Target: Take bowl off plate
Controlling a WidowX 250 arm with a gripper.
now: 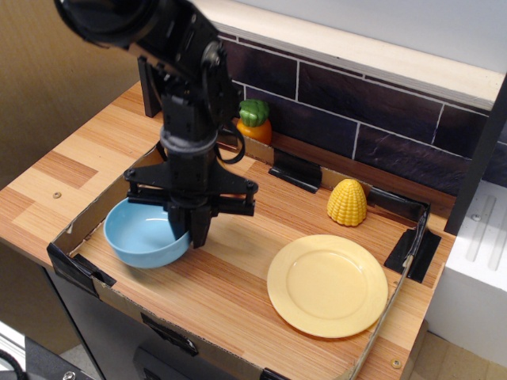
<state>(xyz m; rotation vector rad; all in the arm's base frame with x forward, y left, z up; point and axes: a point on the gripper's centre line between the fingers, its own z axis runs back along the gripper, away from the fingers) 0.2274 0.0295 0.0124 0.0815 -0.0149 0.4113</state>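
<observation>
bowl (pixel 146 233) right rim hidden by jaws | plate (pixel 327 286) bare

Wooden table (pixel 230 277), plate (pixel 327 285), bowl (pixel 145 233), toy corn (pixel 347 202), toy carrot (pixel 253 123)

my gripper (pixel 196 228) covering the bowl (pixel 142 234) right rim, can't tell the grip, my arm (pixel 150 32) cut off up top
</observation>
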